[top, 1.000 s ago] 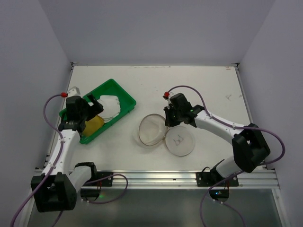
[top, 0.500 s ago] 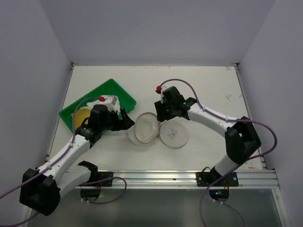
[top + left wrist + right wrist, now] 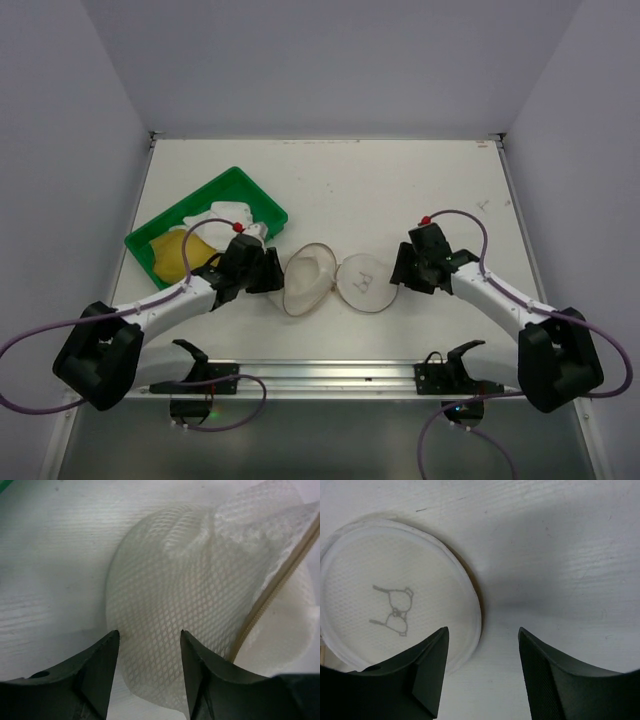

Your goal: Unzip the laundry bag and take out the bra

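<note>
The laundry bag [image 3: 335, 281] lies unzipped in the middle of the table, its two round halves side by side. The right half [image 3: 395, 595] shows the small dark bra drawing. The left half [image 3: 175, 580] is a domed mesh shell with the beige zip [image 3: 280, 575] along its edge. My left gripper [image 3: 272, 272] is at the shell's left rim, jaws apart with mesh lying between them [image 3: 149, 635]. My right gripper [image 3: 398, 272] hangs open over bare table at the lid's right edge [image 3: 482, 630]. I cannot pick out the bra for certain.
A green tray [image 3: 262, 199] stands at the left, holding a yellow soft piece [image 3: 180, 255] and a white one [image 3: 228, 213]. The table's walls rise at the back and both sides.
The left arm swung from the tray to the bag's left rim, its jaws narrowing. The right gripper opened and moved from behind the bag to its right. The bag shifted slightly.
</note>
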Tool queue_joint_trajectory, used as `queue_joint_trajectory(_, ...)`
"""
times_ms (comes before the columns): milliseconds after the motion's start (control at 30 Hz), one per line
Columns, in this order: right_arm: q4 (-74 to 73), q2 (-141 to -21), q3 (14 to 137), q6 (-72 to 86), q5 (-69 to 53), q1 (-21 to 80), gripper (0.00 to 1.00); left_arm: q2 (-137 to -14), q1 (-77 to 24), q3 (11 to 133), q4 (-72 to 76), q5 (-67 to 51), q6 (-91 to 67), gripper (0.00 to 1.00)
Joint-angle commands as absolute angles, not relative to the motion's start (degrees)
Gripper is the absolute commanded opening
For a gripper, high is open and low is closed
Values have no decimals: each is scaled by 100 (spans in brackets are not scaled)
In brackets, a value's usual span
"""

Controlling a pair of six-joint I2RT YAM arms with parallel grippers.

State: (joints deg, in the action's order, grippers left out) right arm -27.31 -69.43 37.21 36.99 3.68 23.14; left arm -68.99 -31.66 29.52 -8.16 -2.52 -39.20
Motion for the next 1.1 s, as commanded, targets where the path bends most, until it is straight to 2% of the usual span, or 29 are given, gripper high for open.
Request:
queue_joint_trajectory(0, -2558, -7083, 3709, 4244, 291, 2215, 59, -7127, -3199, 2901, -624, 430, -4157, 54)
queue_joint_trajectory(133, -2040, -7329, 3525, 4570, -237, 2206, 56, -7312, -3190, 2883, -677, 545, -4227, 49)
queue_joint_trajectory(400, -1820, -8006, 3595, 4588, -377, 2206, 51, -7435, -3190, 2786, -580, 483, -4228, 47)
queue_joint_trajectory(533, -1793, -8121, 3613, 4588, -448, 2206, 33, -7558, -3190, 2795, -475, 361, -4201, 46)
queue_joint_trajectory(567, -1784, -8069, 3551, 4605, -448, 2206, 22, -7567, -3190, 2778, -457, 326, -4201, 45)
queue_joint_trajectory(633, -1836, -7823, 3533, 4597, -300, 2206, 10, -7541, -3190, 2786, -475, 325, -4210, 44)
queue_joint_trajectory(667, -1941, -7709, 3568, 4562, -194, 2206, 0, -7532, -3190, 2786, -449, 325, -4201, 43)
queue_joint_trajectory(733, -2195, -7226, 3638, 4369, 278, 2224, 0, -7567, -3190, 2830, -369, 246, -4166, 43)
queue_joint_trajectory(867, -3030, -6470, 4312, 3833, 948, 2232, 0, -7752, -3269, 2988, -264, 123, -4140, 33)
queue_joint_trajectory(1033, -3279, -5759, 4860, 3061, 985, 2346, 0, -8076, -3629, 3347, -237, 149, -4332, 27)
queue_joint_trajectory(1067, -3261, -5687, 4947, 2963, 967, 2373, 0, -8112, -3778, 3410, -229, 115, -4394, 24)
